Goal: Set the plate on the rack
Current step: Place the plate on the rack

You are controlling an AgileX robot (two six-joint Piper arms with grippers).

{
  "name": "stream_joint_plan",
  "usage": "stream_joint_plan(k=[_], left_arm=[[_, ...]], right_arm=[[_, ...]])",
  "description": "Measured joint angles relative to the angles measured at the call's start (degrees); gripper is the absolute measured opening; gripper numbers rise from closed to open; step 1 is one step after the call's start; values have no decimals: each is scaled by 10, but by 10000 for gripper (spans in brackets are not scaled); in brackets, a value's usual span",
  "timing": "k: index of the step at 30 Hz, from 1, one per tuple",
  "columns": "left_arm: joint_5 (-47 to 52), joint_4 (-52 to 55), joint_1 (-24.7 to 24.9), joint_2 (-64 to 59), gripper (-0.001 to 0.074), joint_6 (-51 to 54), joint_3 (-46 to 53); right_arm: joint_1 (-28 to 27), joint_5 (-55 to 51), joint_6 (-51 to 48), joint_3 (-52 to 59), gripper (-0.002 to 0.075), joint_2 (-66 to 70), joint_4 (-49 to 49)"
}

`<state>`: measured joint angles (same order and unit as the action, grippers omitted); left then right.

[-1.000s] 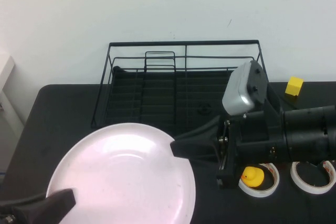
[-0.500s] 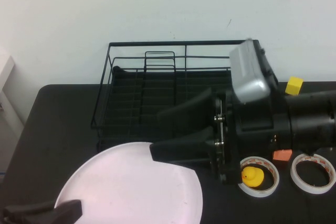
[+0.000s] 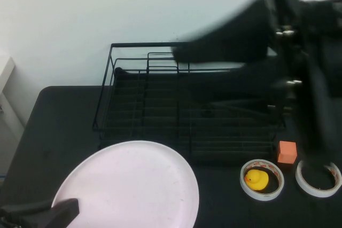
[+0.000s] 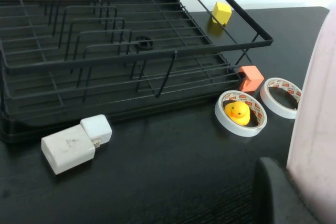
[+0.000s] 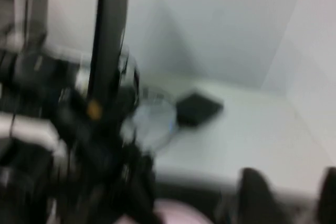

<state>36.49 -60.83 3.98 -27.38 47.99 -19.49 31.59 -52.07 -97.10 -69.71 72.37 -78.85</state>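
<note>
Two tools are showing. Left tool (image 3: 51, 214) is sitting at the near left edge of the plate (image 3: 128, 188), fingers clamped on its rim. Plate is held up in front of the rack (image 3: 187, 100), over the near left of the black tabletop (image 3: 59, 116), outside the rack. Right tool (image 3: 214, 70) is hanging blurred above the rack's right half, fingers apart and gripping nothing.

One plate (image 3: 127, 185), one rack (image 3: 181, 105), two tape rolls (image 3: 262, 179). One toy duck (image 3: 256, 178), one orange block (image 3: 287, 151), one yellow block (image 4: 221, 12). One white charger (image 4: 76, 143), two grippers: left (image 3: 51, 214), right (image 3: 214, 68).
</note>
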Motion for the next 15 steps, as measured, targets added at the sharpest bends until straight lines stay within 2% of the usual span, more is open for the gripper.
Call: stream_joint_plan(k=[1,2,4,7,12,15], left_arm=[[-1,0,0,0,71,0,0],[-2,0,0,0,71,1,0],[-6,0,0,0,71,1,0],[-16,0,0,0,71,1,0],[-68,-3,0,0,71,15,10],[-120,-7,0,0,71,42,18]], right_arm=[[0,-5,30,-8,184,-12,52],[0,-9,65,-13,131,-21,106],[0,-21,143,-19,57,-45,216],[0,-47,264,-19,19,-77,369],[0,-104,467,-14,6,-129,618],[0,-118,542,23,5,-163,721]])
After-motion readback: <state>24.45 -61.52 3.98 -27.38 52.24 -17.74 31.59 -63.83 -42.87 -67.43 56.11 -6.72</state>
